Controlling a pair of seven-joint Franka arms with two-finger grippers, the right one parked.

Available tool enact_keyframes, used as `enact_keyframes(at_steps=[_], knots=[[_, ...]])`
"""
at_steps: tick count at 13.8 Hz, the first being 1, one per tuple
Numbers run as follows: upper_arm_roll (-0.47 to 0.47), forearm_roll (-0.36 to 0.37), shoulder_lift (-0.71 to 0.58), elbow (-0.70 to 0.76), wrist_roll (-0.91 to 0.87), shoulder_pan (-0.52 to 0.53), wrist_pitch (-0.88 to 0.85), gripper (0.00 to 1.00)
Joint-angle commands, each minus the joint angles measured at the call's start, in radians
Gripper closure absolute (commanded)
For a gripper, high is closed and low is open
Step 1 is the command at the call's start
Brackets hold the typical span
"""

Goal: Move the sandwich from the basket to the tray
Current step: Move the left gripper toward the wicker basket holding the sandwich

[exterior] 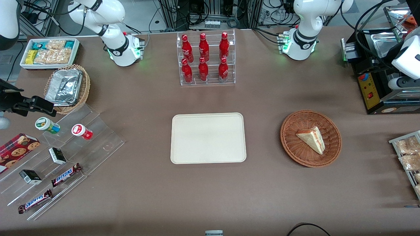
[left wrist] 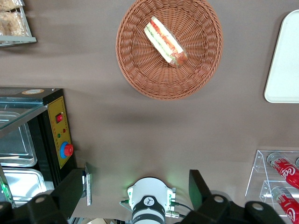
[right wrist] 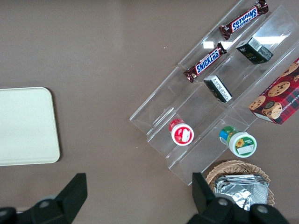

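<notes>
The sandwich [exterior: 311,139], a pale bread wedge in clear wrap with red and green filling, lies in the round reddish-brown wicker basket [exterior: 295,154]. The cream-white tray [exterior: 208,137] lies flat at mid-table, beside the basket, with nothing on it. The left arm's gripper [left wrist: 140,184] is open and empty, its two dark fingers [left wrist: 77,189] wide apart. It hangs high above the table near the left arm's base, well away from the basket [left wrist: 140,79] and the sandwich [left wrist: 166,42]. A corner of the tray [left wrist: 285,70] also shows in the left wrist view.
A clear rack of red bottles [exterior: 206,59] stands farther from the front camera than the tray. A black machine with a red button [exterior: 370,88] and a wire rack of snack packets [exterior: 407,154] stand at the working arm's end. A clear stepped stand [exterior: 59,157] with snacks lies toward the parked arm's end.
</notes>
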Motion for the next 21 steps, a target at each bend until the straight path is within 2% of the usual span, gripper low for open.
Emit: enact_keyframes(at_steps=[1,4,6,8,12,16,21], knots=[[0.016,0.0,-0.001,0.004,0.015,-0.012,0.003,0.0],[0.014,0.009,0.037,0.004,0.013,-0.012,0.021,0.0],[0.013,0.056,0.065,-0.007,0.003,-0.015,0.076,0.0],[0.014,0.067,0.116,-0.004,-0.017,-0.011,0.122,0.0],[0.016,0.037,0.186,-0.033,-0.224,-0.003,0.269,0.0],[0.013,0.013,0.188,-0.183,-0.436,-0.012,0.484,0.0],[0.01,0.015,0.186,-0.362,-0.537,-0.015,0.716,0.0]])
